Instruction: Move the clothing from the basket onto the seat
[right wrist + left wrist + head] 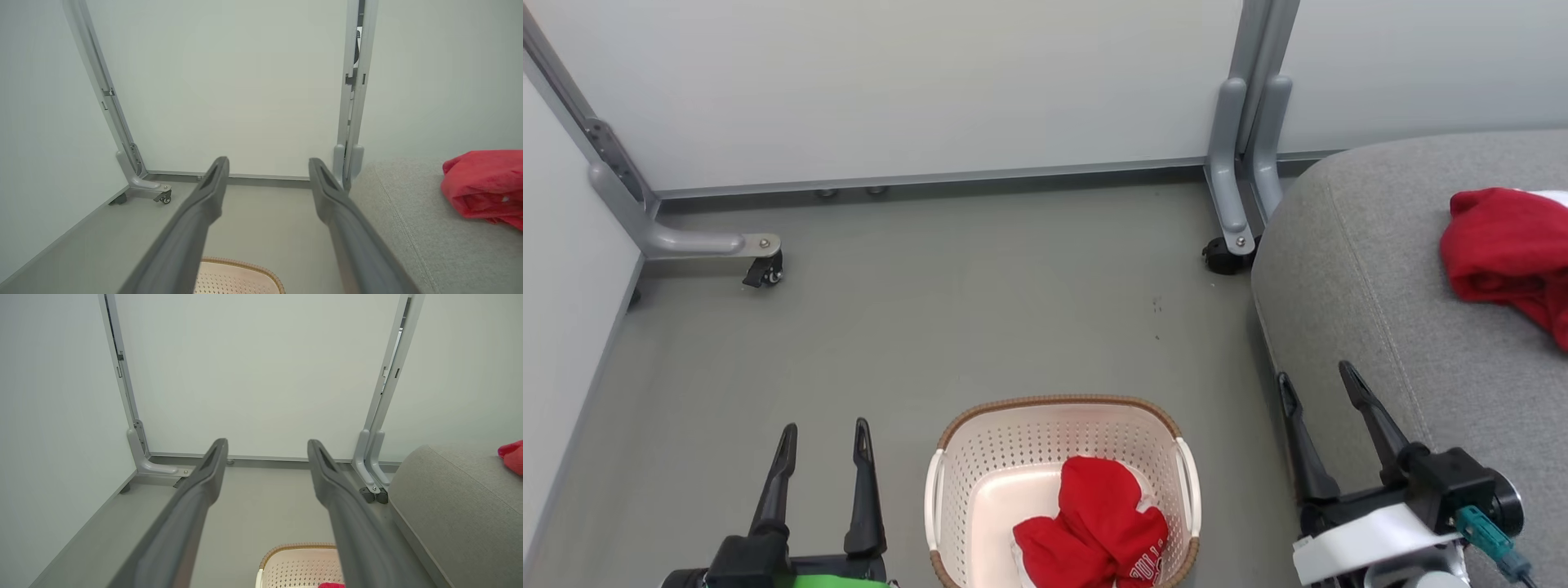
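Head view, basket (1013,457), red garment (1098,523), white lettering (1147,563) unreadable

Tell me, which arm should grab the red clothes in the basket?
Probably right: the open right tool hangs by the seat's edge, and the red clothing lies toward the basket's right side. The left tool is open too, but farther from the seat.

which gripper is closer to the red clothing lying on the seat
Right. The right gripper is at the edge of the seat, with the red clothing further along the cushion. The left gripper is over the floor, beyond the basket from the seat.
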Tool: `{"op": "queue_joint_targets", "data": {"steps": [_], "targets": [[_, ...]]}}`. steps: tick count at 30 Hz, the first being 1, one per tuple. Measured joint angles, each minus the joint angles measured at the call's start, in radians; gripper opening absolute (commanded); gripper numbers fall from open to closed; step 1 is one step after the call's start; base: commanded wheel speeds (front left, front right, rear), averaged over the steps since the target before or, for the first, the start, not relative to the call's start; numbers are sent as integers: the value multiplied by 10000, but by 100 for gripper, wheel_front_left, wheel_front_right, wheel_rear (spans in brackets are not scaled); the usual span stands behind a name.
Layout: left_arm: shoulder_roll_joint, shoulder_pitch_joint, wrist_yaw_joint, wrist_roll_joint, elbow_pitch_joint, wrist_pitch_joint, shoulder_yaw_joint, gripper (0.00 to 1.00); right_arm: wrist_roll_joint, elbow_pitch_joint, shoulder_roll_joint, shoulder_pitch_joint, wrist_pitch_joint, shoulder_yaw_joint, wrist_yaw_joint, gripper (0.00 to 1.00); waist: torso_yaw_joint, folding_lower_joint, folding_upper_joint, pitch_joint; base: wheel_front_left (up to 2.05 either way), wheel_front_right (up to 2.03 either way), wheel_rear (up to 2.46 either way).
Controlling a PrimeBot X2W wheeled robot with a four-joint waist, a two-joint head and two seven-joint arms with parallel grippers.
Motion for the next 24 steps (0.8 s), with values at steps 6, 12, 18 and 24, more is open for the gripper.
{"op": "queue_joint_targets", "data": {"steps": [6, 12, 18, 24], "targets": [[-4, 215, -249, 31, 159, 0, -127, 100, -42, -71, 111, 687, 0, -249, 0, 100, 46, 0, 0, -283, 0, 0, 0], [-4, 230, -355, 69, 313, 0, -169, 100, -42, -6, 169, 709, 0, -201, 0, 100, -63, 0, 0, -330, 0, 0, 0], [-6, 235, -366, 84, 393, 0, -155, 100, -40, 48, 203, 691, 0, -107, 0, 100, -154, 0, 0, -325, 0, 0, 0], [-6, 234, -368, 84, 464, 0, -157, 100, -42, 67, 211, 667, 0, -48, 0, 100, -227, 0, 0, -316, 0, 0, 0]]}}
